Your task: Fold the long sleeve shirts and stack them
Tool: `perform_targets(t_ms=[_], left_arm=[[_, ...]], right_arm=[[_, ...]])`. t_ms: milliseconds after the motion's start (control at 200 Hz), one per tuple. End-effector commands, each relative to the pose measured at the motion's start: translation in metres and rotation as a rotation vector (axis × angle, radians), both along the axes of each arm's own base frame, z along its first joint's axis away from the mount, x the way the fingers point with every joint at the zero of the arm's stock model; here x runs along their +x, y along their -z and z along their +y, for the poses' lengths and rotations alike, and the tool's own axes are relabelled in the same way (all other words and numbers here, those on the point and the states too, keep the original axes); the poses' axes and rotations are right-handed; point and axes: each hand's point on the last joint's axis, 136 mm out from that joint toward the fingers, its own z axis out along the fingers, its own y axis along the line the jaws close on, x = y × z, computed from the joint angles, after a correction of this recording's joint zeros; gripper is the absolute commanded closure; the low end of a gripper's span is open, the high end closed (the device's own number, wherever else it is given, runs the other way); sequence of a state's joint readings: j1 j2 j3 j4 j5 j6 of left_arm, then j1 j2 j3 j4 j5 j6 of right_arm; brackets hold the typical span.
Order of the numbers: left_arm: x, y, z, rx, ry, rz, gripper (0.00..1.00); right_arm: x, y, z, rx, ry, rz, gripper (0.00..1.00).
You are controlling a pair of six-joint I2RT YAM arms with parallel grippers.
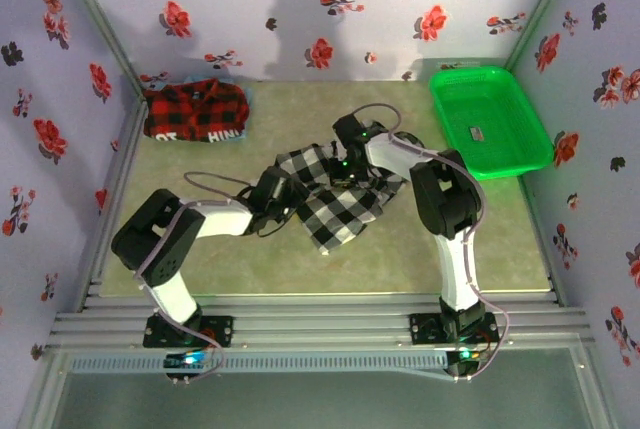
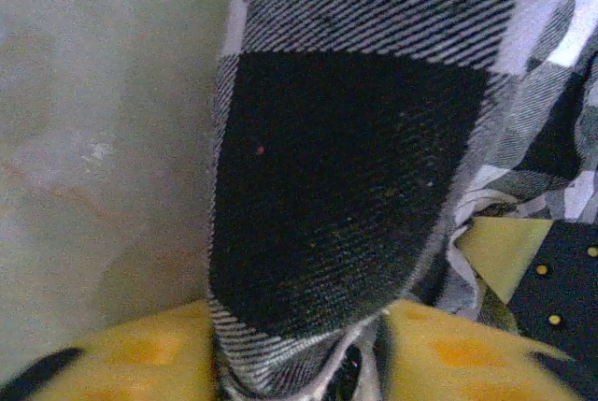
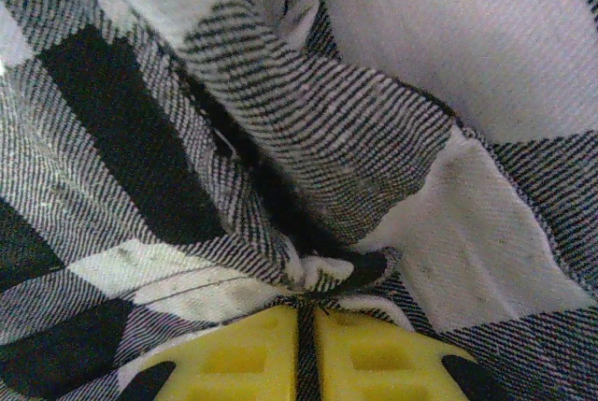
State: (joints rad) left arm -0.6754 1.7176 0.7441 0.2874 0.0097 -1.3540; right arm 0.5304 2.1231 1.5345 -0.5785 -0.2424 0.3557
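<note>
Top view: two shirts are counted, plus one green basket (image 1: pixel 500 99) at far right of the tabletop (image 1: pixel 400 249). The red-and-black plaid shirt (image 1: pixel 195 114) is seen folded in the far-left corner, long axis left-right along the back wall, white lettering on its near edge. The black-and-white checked shirt (image 1: pixel 345 214) is seen crumpled mid-tabletop, spread roughly left-right between the two arms, one flap pointing toward the near edge; no clean long axis can be given. Grip detail is given by the wrist views, not by the top view. Left end effector (image 2: pixel 299 368): jaws are partly apart and closing, the gap packed with a thick fold of checked cloth touching both yellow pads (image 2: pixel 140 354). Right end effector (image 3: pixel 306 336): pads are pressed almost together, a thin checked edge pinched between them. Bare tabletop is shown beside the cloth in the left wrist view.
</note>
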Motion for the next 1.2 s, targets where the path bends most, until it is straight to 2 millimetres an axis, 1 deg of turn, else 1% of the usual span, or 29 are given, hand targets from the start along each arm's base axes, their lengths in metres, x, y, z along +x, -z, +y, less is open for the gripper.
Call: perform_targets(t_ms=[0,60,135,195,270,315,390,445,575,700,725,735,770,870,1000,1050,1125,1195], left_arm=[[0.003,-0.008,0.011,0.028,-0.016,-0.020,0.72],[0.002,-0.017,0.017,0.071,0.012,-0.023,0.79],[0.000,-0.032,0.022,0.141,0.081,-0.028,0.83],[-0.003,-0.046,0.028,0.208,0.142,-0.034,0.84],[-0.011,-0.060,0.037,0.268,0.211,-0.033,0.85],[-0.016,-0.067,0.044,0.298,0.251,-0.027,0.85],[-0.028,-0.078,0.056,0.357,0.315,-0.010,0.86],[-0.037,-0.087,0.067,0.407,0.360,0.000,0.86],[-0.055,-0.107,0.088,0.509,0.448,0.018,0.87],[-0.065,-0.123,0.104,0.611,0.524,0.040,0.87],[-0.063,-0.128,0.105,0.627,0.532,0.026,0.87],[-0.067,-0.127,0.109,0.639,0.540,0.045,0.87],[-0.070,-0.130,0.114,0.671,0.553,0.056,0.87],[-0.071,-0.138,0.125,0.745,0.582,0.053,0.88],[-0.072,-0.139,0.130,0.796,0.635,0.068,0.89],[-0.071,-0.139,0.130,0.804,0.651,0.068,0.89],[-0.069,-0.140,0.129,0.817,0.674,0.068,0.89],[-0.066,-0.142,0.129,0.832,0.687,0.069,0.89]], right_arm=[[-0.019,0.014,-0.016,-0.040,0.037,0.079,0.84],[-0.022,0.010,-0.015,-0.005,0.068,0.105,0.85],[-0.028,-0.002,-0.007,0.065,0.100,0.115,0.85],[-0.039,-0.004,-0.001,0.088,0.101,0.128,0.85],[-0.058,-0.001,0.007,0.091,0.096,0.166,0.85],[-0.070,0.001,0.014,0.098,0.089,0.181,0.86],[-0.091,0.002,0.035,0.129,0.068,0.200,0.85],[-0.104,0.003,0.046,0.153,0.084,0.217,0.85],[-0.117,0.002,0.078,0.269,0.145,0.250,0.85],[-0.118,-0.011,0.107,0.338,0.127,0.259,0.84],[-0.117,-0.014,0.110,0.350,0.125,0.260,0.84],[-0.116,-0.016,0.111,0.354,0.123,0.257,0.84],[-0.113,-0.020,0.113,0.362,0.124,0.250,0.83],[-0.104,-0.036,0.110,0.377,0.110,0.213,0.82],[-0.094,-0.050,0.088,0.334,0.111,0.156,0.80],[-0.089,-0.055,0.083,0.340,0.118,0.146,0.80],[-0.086,-0.060,0.082,0.349,0.111,0.141,0.80],[-0.090,-0.059,0.089,0.356,0.086,0.167,0.81]])
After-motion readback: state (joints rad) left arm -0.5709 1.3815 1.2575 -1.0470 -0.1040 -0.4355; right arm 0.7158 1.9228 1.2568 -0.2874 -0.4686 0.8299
